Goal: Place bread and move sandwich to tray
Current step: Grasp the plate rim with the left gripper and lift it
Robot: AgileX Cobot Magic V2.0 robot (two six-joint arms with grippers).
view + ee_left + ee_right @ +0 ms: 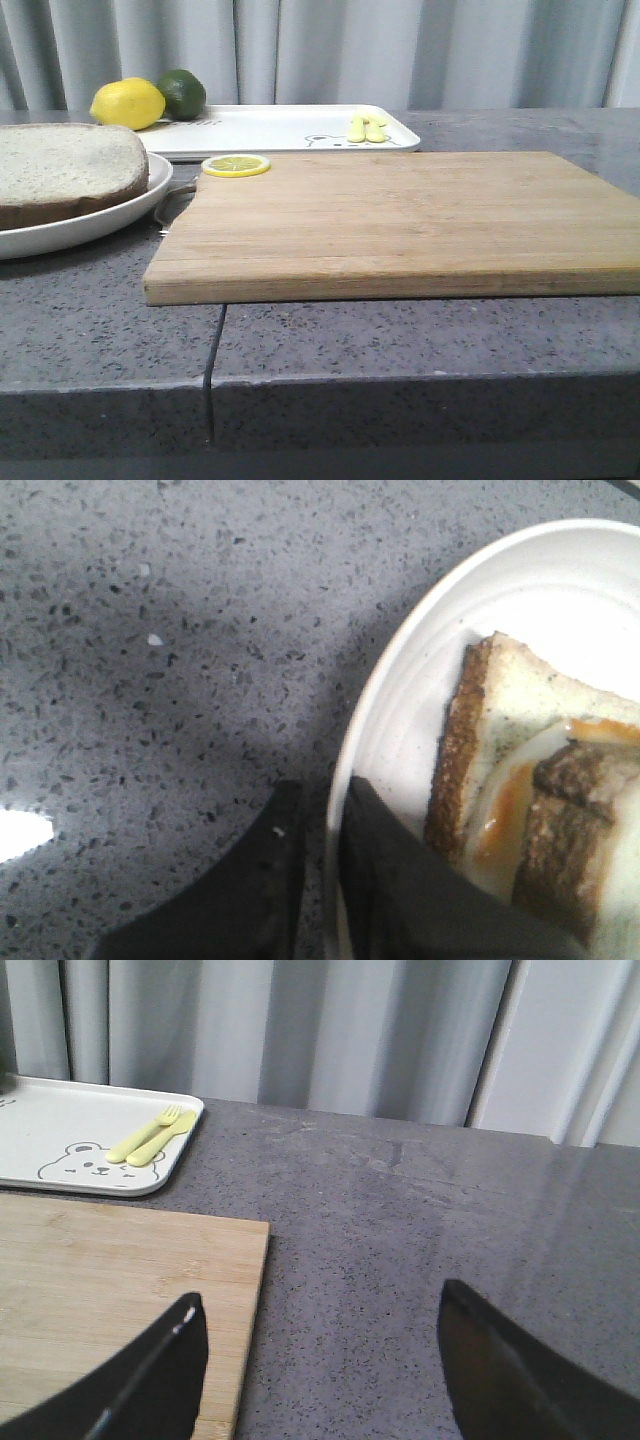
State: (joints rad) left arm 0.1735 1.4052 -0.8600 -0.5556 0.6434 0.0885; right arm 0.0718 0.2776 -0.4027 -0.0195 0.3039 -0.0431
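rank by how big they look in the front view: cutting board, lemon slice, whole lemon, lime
1. cutting board, by far the largest
2. whole lemon
3. lemon slice and lime: too alike to rank; the lemon hides part of the lime, and the slice lies nearer the camera

Sandwich (65,175) and its plate (90,225) are cut off by front view's left edge; egg isn't seen there, hidden under the top slice. In left wrist view, plate rim (400,680) is cut by the frame & partly hidden behind the left gripper (315,880). Tray (60,1130) is cropped in right wrist view; cartoon print is too small to read from front.
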